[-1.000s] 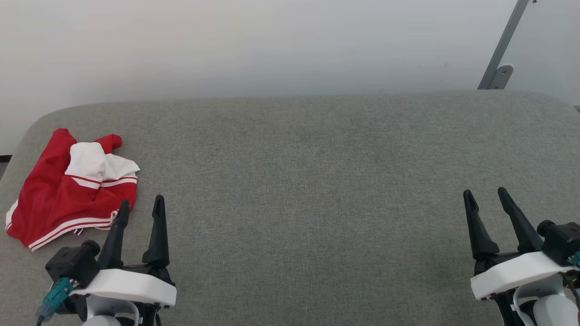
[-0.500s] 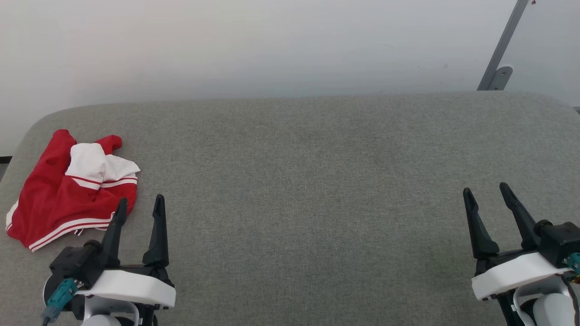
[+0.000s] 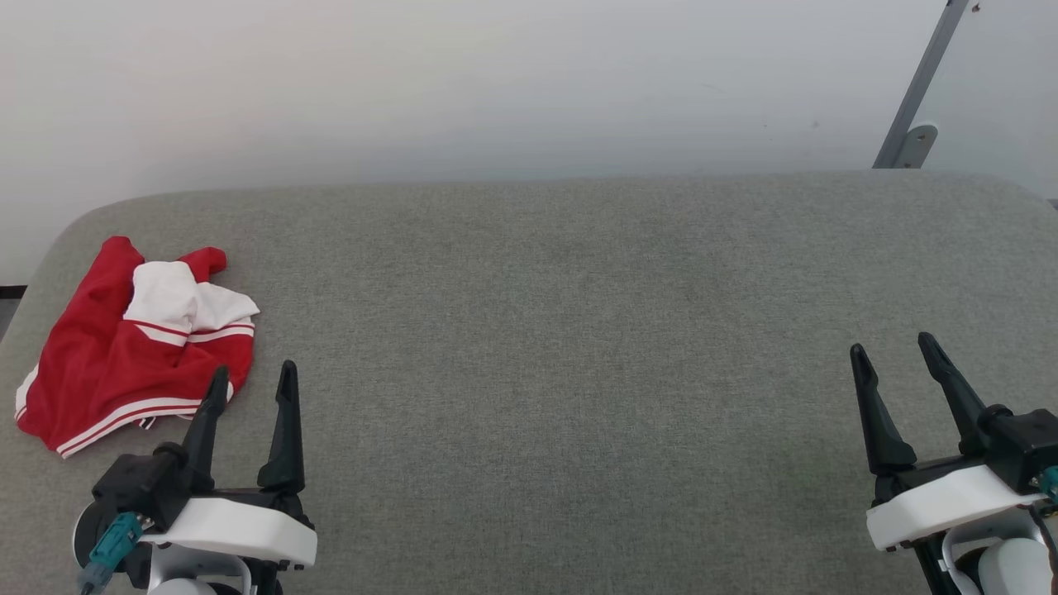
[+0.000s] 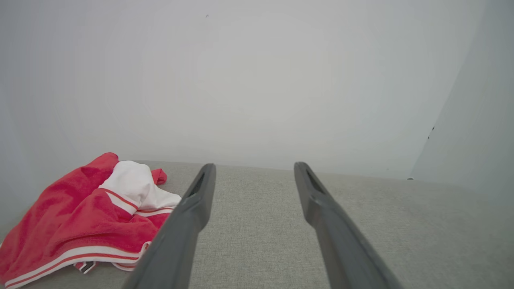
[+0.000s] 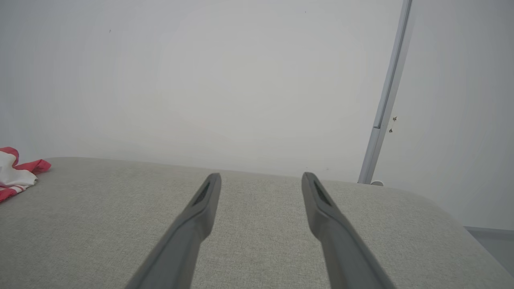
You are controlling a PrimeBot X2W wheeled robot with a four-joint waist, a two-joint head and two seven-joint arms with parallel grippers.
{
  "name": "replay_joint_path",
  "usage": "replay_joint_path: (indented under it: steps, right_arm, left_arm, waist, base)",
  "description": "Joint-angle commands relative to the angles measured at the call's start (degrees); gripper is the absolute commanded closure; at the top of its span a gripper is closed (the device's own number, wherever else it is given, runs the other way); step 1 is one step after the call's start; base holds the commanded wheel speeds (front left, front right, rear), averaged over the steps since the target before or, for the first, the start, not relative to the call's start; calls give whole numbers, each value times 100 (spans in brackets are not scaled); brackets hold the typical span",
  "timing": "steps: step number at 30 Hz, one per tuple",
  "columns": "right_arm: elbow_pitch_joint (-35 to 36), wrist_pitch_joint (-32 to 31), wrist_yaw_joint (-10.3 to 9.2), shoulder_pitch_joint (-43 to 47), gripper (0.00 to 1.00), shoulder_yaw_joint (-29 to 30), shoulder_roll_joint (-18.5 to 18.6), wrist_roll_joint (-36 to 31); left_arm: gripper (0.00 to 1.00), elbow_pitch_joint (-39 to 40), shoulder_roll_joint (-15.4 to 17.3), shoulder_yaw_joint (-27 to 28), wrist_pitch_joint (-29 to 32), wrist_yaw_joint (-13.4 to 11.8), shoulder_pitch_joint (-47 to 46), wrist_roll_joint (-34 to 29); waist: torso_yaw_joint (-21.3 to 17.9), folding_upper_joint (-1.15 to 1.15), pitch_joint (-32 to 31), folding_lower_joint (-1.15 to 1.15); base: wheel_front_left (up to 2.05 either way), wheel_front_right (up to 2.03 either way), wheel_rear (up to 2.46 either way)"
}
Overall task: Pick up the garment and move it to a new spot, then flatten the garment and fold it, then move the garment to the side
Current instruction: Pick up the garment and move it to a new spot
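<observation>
**Head view.** The garment [image 3: 124, 347], a red shirt with white sleeve ends and thin white stripe trim, lies crumpled at the left edge of the frame on the grey fabric-covered surface [image 3: 579, 330]. My left gripper [image 3: 253, 369] sits at lower left, jaws apart and empty, pointing up the frame. Its left finger [image 3: 211, 413] overlaps the shirt's lower right hem in the picture; I cannot tell whether it touches the cloth. Its other finger stands over bare grey fabric, just right of the shirt. My right gripper [image 3: 891, 345] sits at lower right, jaws likewise apart and empty, leaning slightly toward the upper left. It is well apart from the garment, with the bare width of the surface between them.

**Left wrist view.** The shirt lies in the lower left, a white sleeve end on top of the red folds. My left finger crosses in front of its hem, and the gap between my jaws opens over bare surface to the shirt's right.

**Right wrist view.** A small part of the shirt shows at the far left edge. My spread jaws rise at centre over bare surface. Behind are the pale wall [image 3: 413, 83] and, at upper right, a grey metal strut [image 3: 919, 87].
</observation>
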State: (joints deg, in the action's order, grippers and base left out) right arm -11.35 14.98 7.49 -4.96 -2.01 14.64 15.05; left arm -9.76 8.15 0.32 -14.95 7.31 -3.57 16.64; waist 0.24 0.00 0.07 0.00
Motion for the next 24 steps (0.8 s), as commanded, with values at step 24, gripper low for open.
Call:
replay_joint_path:
  steps: [24]
  right_arm:
    - [-119, 30, -1, -63, 0, -567, 136, 298]
  left_arm:
    - [0, -516, -171, 562, -34, 19, -163, -145]
  waist:
    - [1762, 0, -187, 0]
  base:
    - [0, 0, 0]
